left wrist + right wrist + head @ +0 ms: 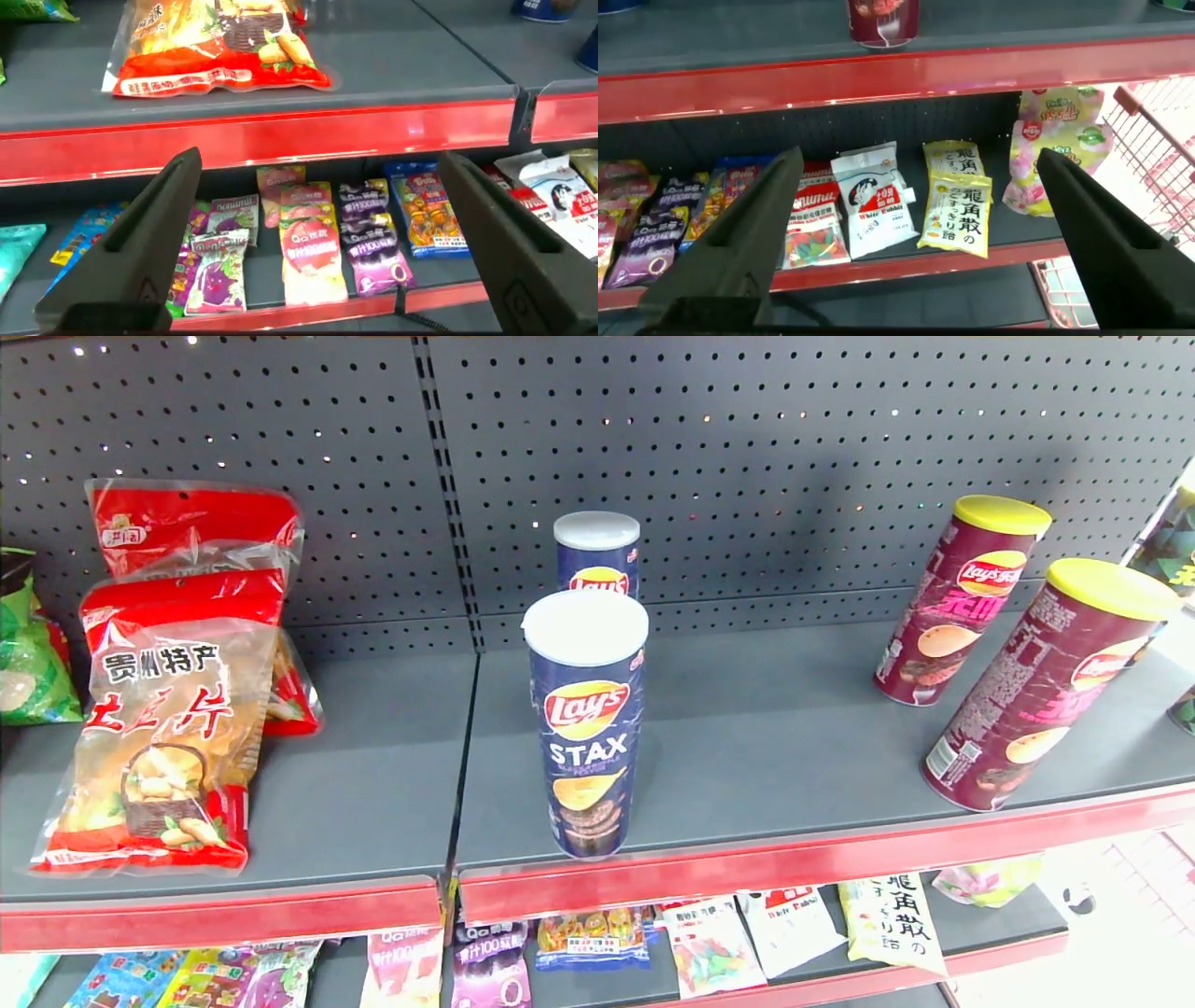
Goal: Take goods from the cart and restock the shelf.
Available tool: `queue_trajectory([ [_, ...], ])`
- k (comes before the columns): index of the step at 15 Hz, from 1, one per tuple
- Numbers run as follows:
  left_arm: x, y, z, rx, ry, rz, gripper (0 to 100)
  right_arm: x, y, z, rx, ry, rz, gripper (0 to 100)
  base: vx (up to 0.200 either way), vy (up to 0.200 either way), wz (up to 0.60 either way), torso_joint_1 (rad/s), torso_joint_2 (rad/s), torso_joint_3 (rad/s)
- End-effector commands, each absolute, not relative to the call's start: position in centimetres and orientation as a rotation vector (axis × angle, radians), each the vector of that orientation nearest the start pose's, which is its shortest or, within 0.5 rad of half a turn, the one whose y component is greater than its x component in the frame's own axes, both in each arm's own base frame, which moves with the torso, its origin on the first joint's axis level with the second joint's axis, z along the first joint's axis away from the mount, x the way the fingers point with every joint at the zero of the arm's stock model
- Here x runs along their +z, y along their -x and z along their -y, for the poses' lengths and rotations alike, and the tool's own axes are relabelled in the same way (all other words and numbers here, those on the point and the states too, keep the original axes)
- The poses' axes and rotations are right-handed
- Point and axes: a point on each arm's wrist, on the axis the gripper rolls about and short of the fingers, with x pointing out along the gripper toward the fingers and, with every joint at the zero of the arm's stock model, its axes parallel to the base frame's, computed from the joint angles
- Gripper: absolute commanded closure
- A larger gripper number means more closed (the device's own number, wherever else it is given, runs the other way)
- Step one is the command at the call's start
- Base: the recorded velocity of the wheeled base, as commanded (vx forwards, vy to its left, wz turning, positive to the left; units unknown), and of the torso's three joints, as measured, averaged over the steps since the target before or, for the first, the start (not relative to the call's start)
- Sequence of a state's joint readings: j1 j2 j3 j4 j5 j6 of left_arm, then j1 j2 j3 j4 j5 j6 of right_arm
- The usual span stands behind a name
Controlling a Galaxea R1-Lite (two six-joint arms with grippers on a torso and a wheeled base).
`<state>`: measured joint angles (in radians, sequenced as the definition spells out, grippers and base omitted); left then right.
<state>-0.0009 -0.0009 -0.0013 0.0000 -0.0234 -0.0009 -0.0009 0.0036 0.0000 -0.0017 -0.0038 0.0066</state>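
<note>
The left hand [319,156] and the right hand [920,154] both hang spread wide and empty before the shelf [766,747], seemingly ready to fetch goods from the cart [1158,131] near the right one, while the blue can [586,728] stands upright, label outward for shoppers.

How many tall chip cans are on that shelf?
4. The front blue can stands centrally, the rear blue can behind it; the near maroon can and far maroon can stand on the right. More may hide farther right.

L pincer [320,159] & R pincer [920,155]: dark-grey tapered fingers [140,247], blk cable [400,301].
</note>
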Motion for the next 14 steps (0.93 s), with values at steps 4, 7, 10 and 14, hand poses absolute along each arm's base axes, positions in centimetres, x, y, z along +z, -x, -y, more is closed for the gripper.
queue_trajectory([
  [4,7.61,2.29,0.06,-0.025,0.0,0.003,0,7.57,2.27,0.0,-0.005,-0.008,0.0,0,-0.05,0.0,0.0,0.002,0.0,0.001],
  [7,7.61,2.29,0.06,-0.025,0.0,0.003,0,7.57,2.27,0.01,-0.003,-0.006,0.0,0,-0.133,0.0,0.0,0.01,0.01,-0.002],
  [10,7.61,2.29,0.05,-0.026,0.0,0.003,0,7.57,2.27,0.01,-0.003,-0.006,0.0,0,0.0,0.0,0.0,0.0,0.0,0.0],
  [14,7.61,2.29,0.06,-0.025,0.0,0.003,0,7.57,2.27,0.01,-0.003,-0.005,0.0,0,0.0,-0.1,0.0,0.0,0.0,0.002],
])
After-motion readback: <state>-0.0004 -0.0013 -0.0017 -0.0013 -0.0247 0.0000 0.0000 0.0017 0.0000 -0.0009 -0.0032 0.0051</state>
